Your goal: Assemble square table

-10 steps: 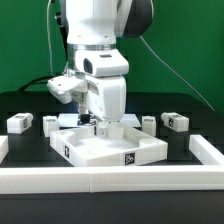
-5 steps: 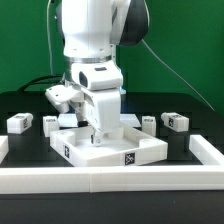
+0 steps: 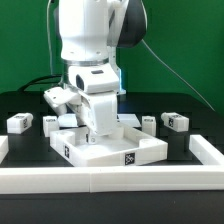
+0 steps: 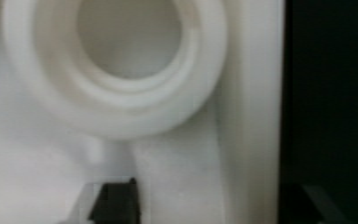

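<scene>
Square table top [image 3: 100,152] is seen flat on the black surface [image 3: 200,110], near the front rail [image 3: 110,180], unmoved since the earlier frames. The arm has been shifted slightly toward the exterior view's left. The raised rim faces upward; being square, no long axis is shown. The gripper [image 3: 100,128] is set low over it; how far it is open cannot be told. Leg blocks [image 3: 175,122] lie on both sides.

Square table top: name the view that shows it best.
The exterior view: the square table top shows rim and tags, though the arm covers part. The wrist view gives only a blurred white close-up.
</scene>
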